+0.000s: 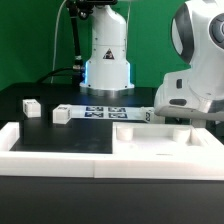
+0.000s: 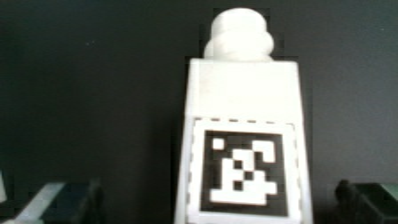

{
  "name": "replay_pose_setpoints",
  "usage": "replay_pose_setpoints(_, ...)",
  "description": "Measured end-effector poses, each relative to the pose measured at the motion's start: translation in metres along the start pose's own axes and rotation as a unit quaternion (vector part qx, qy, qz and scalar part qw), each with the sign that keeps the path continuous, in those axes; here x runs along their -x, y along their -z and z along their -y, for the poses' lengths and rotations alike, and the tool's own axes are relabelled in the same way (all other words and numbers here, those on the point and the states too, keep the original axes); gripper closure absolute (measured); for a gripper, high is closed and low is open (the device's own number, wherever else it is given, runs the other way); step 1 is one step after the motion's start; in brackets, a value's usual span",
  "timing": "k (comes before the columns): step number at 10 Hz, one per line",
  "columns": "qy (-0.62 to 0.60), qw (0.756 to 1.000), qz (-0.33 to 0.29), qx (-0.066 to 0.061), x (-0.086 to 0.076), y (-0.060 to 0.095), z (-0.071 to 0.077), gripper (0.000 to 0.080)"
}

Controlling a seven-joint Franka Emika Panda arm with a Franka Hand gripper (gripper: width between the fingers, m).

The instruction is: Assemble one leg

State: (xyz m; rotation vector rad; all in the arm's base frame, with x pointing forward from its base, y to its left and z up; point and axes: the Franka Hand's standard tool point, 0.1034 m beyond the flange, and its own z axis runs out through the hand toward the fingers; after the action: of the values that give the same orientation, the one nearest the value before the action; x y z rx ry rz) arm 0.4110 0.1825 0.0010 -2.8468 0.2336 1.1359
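Two dark fingers (image 2: 54, 200) of your gripper (image 2: 214, 198) stand wide apart in the wrist view, one on each side of the leg (image 2: 240, 110); a dark gap shows between each finger and the white block, so nothing is gripped and the jaws stay clear of it. You see the leg against the black table (image 2: 89, 90), its black-and-white tag (image 2: 244, 168) facing the camera and a rounded white knob (image 2: 237, 40) at the end away from the fingers.

In the exterior view the marker board (image 1: 100, 110) lies flat on the table; your arm (image 1: 195, 85) hangs over the board's end at the exterior view's right. A small white piece (image 1: 148, 116) sits just beside that end, but you cannot tell from here whether it is the same leg. Off the board's other end sit a white block (image 1: 62, 113), close by, and a second white block (image 1: 30, 105), farther out. The robot base (image 1: 108, 55) rises behind the board; a large white panel (image 1: 150, 150) with a raised rim lies in front of it, nearer the camera.
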Motion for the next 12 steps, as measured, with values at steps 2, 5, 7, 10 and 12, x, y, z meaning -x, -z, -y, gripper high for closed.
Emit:
replay_pose_setpoints(2, 0.000, 1.000, -0.002, -0.001, 0.000, 0.001, 0.000, 0.0271)
replay_pose_setpoints(5, 0.000, 1.000, -0.002, -0.001, -0.001, 0.001, 0.000, 0.0510)
replay_pose_setpoints(7, 0.000, 1.000, -0.002, -0.001, -0.001, 0.001, 0.000, 0.0509)
replay_pose_setpoints(10, 0.004, 1.000, -0.002, 0.000, -0.001, 0.003, 0.000, 0.0509)
replay_pose_setpoints(12, 0.017, 1.000, -0.026, -0.002, 0.009, 0.040, -0.003, 0.0509)
